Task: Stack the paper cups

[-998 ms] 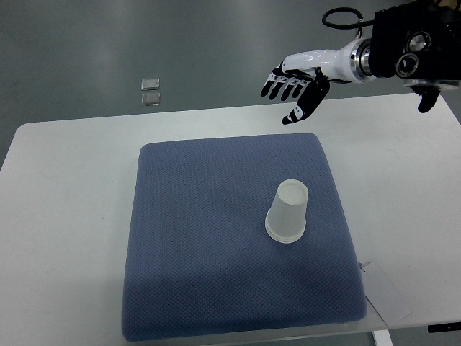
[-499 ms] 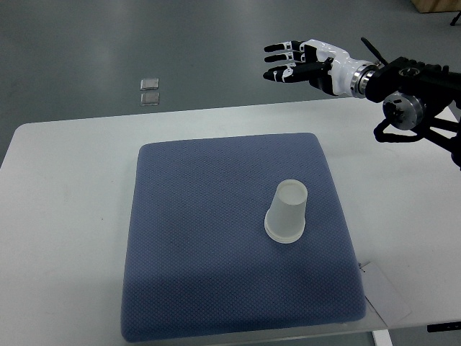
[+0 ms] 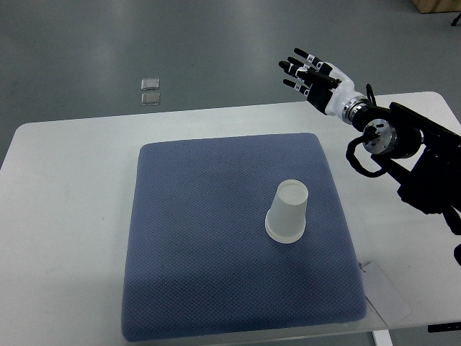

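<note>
We see the right arm (image 3: 410,155) entering from the right edge. Its right hand (image 3: 315,76) is raised, fingers spread, holding nothing.

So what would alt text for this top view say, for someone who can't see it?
An upside-down white paper cup stands on a blue mat on a white table. The robot's right hand hovers beyond the mat's far right corner, fingers spread, holding nothing.

One camera looks steeply down from the robot's side onto the table (image 3: 65,187), at middle distance.
</note>
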